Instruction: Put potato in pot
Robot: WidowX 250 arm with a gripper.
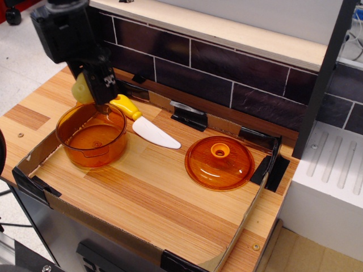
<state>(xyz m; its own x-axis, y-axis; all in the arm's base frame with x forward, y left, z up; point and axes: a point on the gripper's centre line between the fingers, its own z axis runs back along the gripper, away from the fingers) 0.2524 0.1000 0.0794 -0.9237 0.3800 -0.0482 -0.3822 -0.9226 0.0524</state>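
While the front cardboard rim [113, 224] sits nearest, the bare wooden board [153, 192] stretches behind it, striped light and dark. Further in on the right, the domed orange lid [219, 162] lies flat on the wood, knob up, well apart from everything else. Over on the left, the pot [91, 135] stands upright and open, nothing visible inside it. Just beyond its right rim lies the toy knife [144, 123], white blade pointing right, yellow handle toward the back left. And up above the pot's far edge, the black gripper [91, 88] hangs with the potato [81, 90] clamped in it, the pale yellow oval peeking out on the left side of the fingers [104, 85], clear of the pot. Behind all that runs the dark tiled wall [227, 68].
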